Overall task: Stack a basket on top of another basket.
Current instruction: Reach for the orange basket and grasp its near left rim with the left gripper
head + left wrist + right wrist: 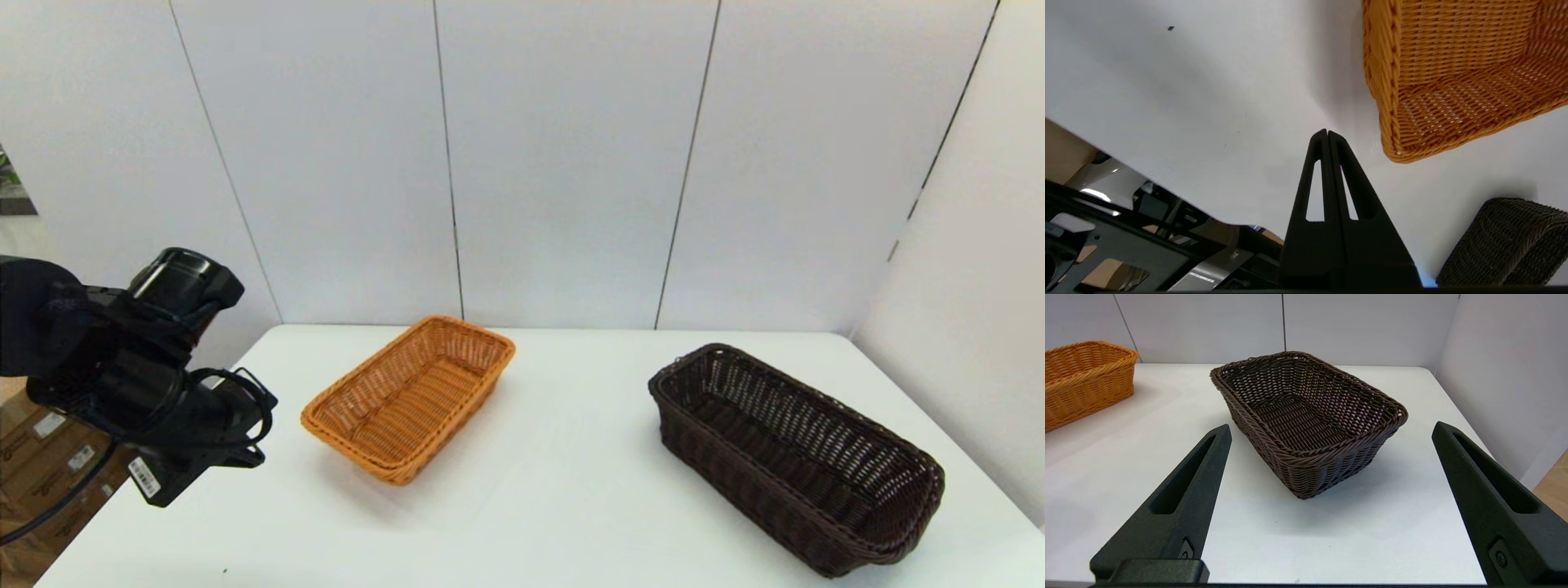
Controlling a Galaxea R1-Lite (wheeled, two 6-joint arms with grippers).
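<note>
White wall panels stand behind a white desk (555, 506). Head view: the tan basket (410, 398) sits left of centre and the dark basket (796, 457) at lower right, well apart, both upright on the desk. The left arm (122, 367) hangs at the left edge of the frame.

Left wrist view: the left end effector (1327, 134) has its fingers pressed together above the desk, near a corner of the tan basket.

Right wrist view: the right end effector (1331, 433) is spread wide, empty, facing the dark basket at centre frame.
</note>
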